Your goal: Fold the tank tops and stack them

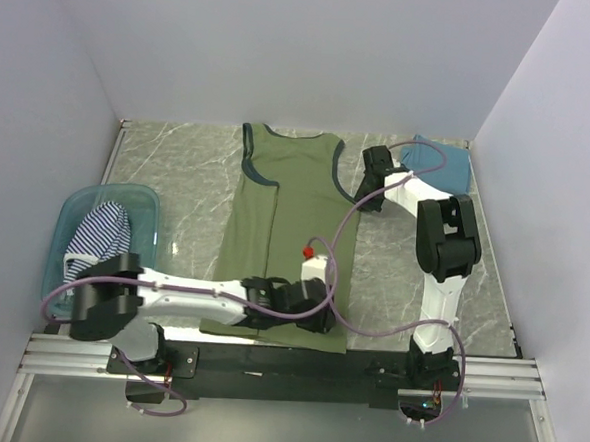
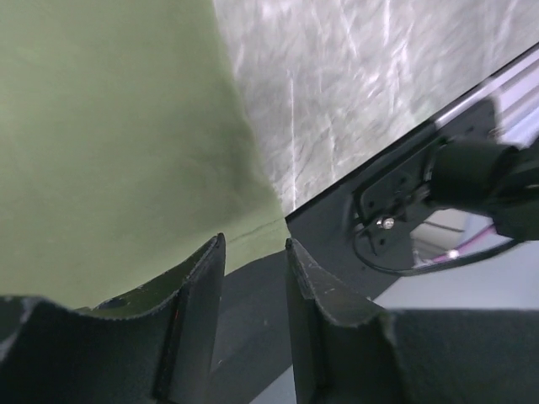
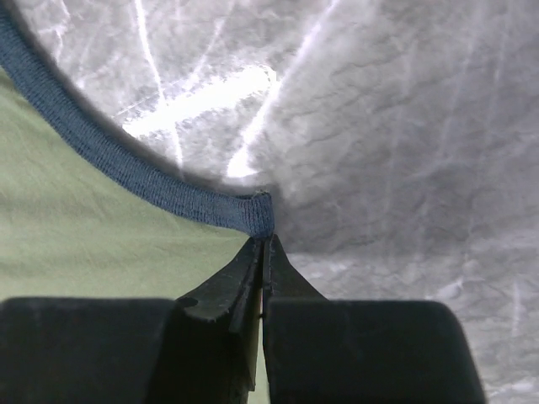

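Right jaws tight on olive tank top, rest cropped

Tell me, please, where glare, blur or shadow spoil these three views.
Top view: evenly lit and sharp except for the motion-blurred left arm, the green top casting hardly any shadow. Left wrist view: the left tool is dark and soft-edged up close, and the table shows streaky glare. Right wrist view: a bright glare patch on the table beside the blue trim; the right tool is dark, nearly featureless.
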Controlling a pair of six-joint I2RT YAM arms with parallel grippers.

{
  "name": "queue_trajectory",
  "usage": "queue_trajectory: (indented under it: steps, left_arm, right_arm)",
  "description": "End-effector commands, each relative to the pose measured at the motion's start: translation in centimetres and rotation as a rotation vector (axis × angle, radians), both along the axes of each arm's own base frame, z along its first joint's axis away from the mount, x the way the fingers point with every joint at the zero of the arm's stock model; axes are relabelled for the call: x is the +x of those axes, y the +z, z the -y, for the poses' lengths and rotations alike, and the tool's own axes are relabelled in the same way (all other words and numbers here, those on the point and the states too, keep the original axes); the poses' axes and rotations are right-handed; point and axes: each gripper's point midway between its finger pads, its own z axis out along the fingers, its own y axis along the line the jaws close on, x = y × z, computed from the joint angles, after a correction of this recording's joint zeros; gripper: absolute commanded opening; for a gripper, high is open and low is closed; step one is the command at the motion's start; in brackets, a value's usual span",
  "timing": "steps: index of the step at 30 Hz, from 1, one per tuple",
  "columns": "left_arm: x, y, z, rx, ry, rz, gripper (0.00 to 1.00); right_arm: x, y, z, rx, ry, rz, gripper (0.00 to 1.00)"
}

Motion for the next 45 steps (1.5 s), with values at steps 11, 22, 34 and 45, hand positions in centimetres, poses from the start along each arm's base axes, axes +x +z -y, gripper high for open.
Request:
queue_trajectory:
  steps: [11,22,34,45]
  left_arm:
    - [-3.4,-4.6,5.0,0.199,-0.047,0.069,0.40]
    - [-4.6,-7.2,5.1,0.336,-0.048,0.110,0.41]
    - [-5.6,-6.1,6.0,0.340,-0.072,0.155,0.01]
    - [-7.4,1.1,5.8,0.007,-0.115,0.120,0.01]
  right_arm:
    - [0.1,2.4,0.0,0.037,0.027,0.064,0.02]
    - [0.3,2.9,-0.1,0.057,0.029,0.072,0.01]
    - [-0.2,3.7,0.9,0.050,0.009,0.087,0.00]
    - [-1.1,5.6,2.5,0.064,-0.012,0.117,0.00]
